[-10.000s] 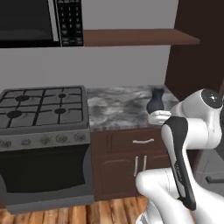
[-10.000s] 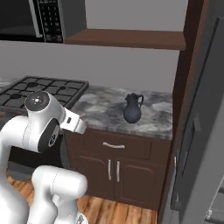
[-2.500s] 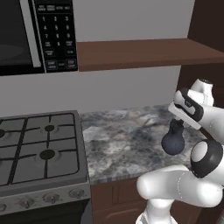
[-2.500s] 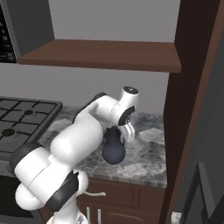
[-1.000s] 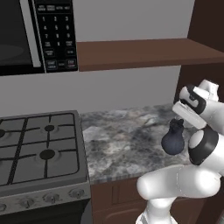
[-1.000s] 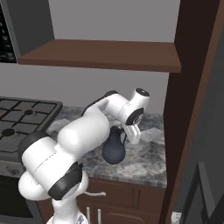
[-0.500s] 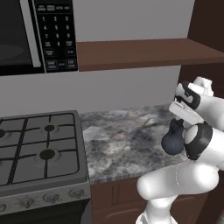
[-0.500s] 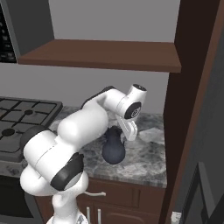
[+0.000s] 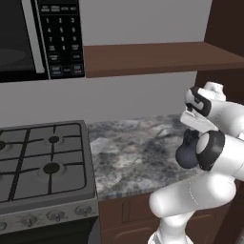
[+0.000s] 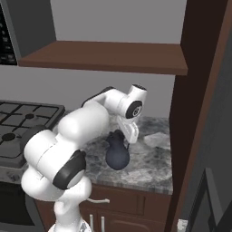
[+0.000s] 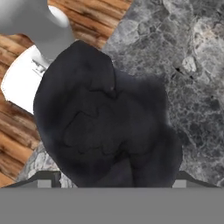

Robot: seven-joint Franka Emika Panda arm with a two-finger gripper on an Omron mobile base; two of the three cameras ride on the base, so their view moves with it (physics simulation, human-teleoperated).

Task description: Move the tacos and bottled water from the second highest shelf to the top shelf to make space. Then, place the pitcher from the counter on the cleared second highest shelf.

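Nearest the base cameras, the white jointed arm is folding back on itself and reaching forward over the grey-and-white marbled stone desk (image 9: 133, 152), its hand turned down over the dark blue-grey bulbous pitcher (image 10: 117, 153) with the narrow neck. The pitcher is standing upright on the desk, close to the front edge and toward the tall dark brown panel on the right, which puts it within easy reach of the arm before any trip to the fridge.

The two-finger gripper (image 10: 125, 137) is hanging right at the pitcher's neck and upper body, with the jug's round belly bulging out below it. In the hand view the pitcher (image 11: 105, 127) is crowding the camera, so the hand is sitting very close above it, and the two finger tips are peeking out at either side of the jug at the bottom. That straddling posture suits a grasp around the neck from above, since the belly is probably too broad to pinch. Whether the fingers are already pressing on the pitcher or just bracketing it, I cannot tell; the contact points are hidden behind the jug.

Further back, the desk is running to the grey wall, with a black gas stove (image 9: 43, 162) adjoining it on the left. Above, a brown wooden wall shelf (image 9: 152, 56) is spanning the wall beside a black microwave (image 9: 38, 38).
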